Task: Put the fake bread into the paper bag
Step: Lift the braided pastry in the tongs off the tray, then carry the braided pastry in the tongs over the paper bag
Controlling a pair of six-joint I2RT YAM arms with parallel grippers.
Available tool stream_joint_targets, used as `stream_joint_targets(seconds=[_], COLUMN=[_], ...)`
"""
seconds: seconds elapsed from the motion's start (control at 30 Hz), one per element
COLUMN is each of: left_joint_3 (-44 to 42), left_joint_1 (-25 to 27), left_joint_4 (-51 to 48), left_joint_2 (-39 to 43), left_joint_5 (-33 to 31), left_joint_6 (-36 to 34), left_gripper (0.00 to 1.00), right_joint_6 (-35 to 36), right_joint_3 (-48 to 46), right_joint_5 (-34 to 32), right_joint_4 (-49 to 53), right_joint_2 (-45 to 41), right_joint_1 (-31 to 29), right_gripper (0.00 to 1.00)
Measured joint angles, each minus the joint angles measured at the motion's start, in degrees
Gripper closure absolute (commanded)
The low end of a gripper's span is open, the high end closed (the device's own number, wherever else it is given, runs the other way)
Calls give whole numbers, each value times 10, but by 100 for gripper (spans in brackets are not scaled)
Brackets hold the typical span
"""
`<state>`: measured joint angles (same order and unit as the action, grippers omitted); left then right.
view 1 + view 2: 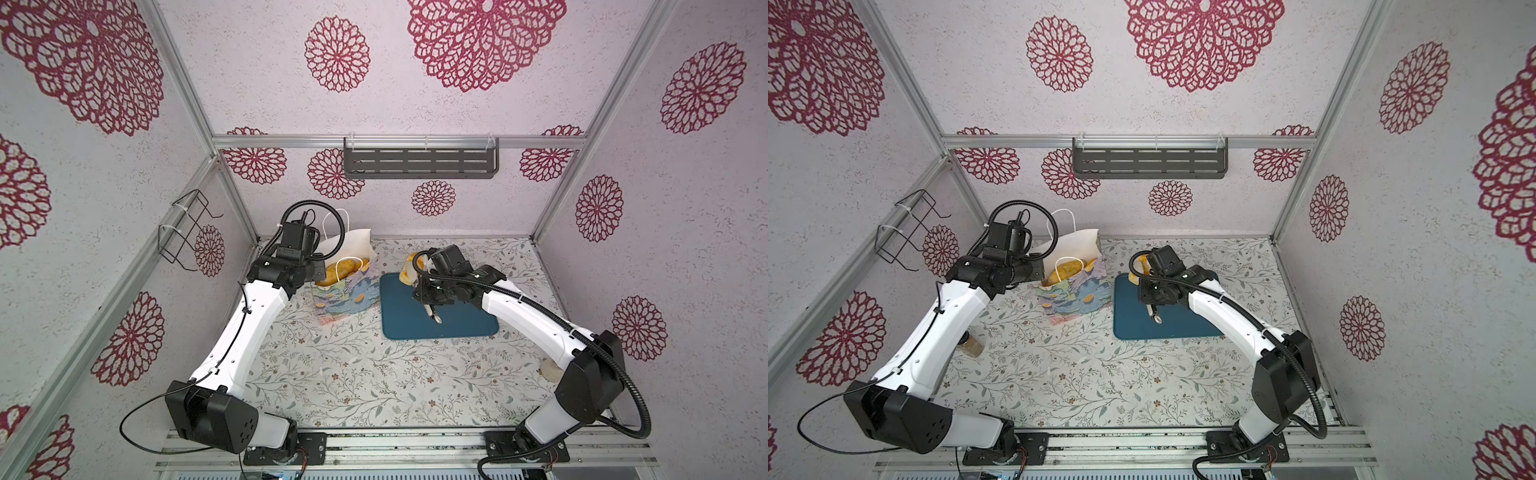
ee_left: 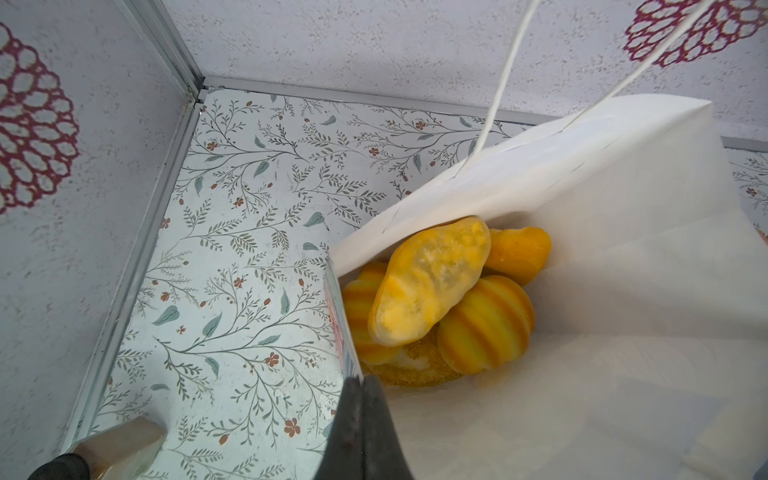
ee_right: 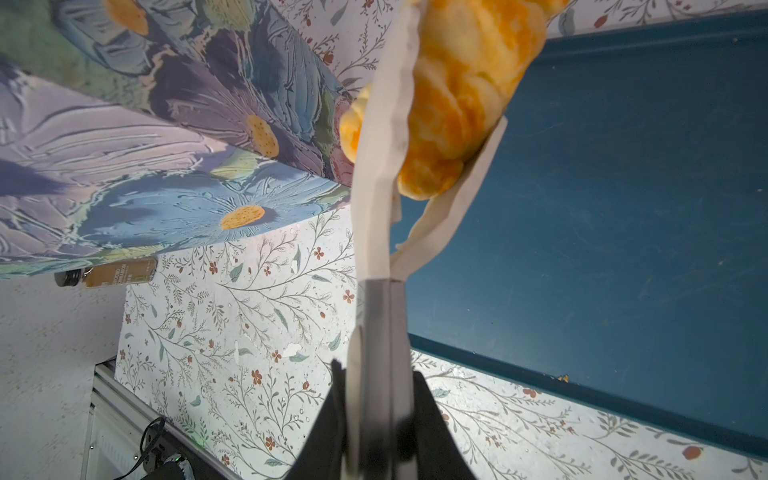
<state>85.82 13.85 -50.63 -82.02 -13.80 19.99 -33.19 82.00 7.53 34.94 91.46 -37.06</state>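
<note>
The paper bag stands upright at the back left, its white inside open to the left wrist view. Several pieces of fake bread lie inside it. My left gripper is shut on the bag's rim. My right gripper is shut on cream tongs. The tongs pinch a golden croissant-shaped bread above the tray's far left corner, just right of the bag's flowered side.
A flat teal tray lies right of the bag. A small brown jar stands on the floral tabletop near the left arm. A dark shelf hangs on the back wall and a wire rack on the left wall.
</note>
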Motion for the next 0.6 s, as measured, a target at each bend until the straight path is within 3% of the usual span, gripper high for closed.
stream_joint_targets(seconds=[0.6], left_joint_3=[0], left_joint_1=[0], left_joint_4=[0], left_joint_2=[0], left_joint_5=[2], left_joint_6=[0], left_gripper=[100], right_joint_6=[2], right_joint_3=[19], right_joint_5=[-28], right_joint_4=[-15], right_joint_2=[-38], right_joint_1=[-38], right_gripper=[100])
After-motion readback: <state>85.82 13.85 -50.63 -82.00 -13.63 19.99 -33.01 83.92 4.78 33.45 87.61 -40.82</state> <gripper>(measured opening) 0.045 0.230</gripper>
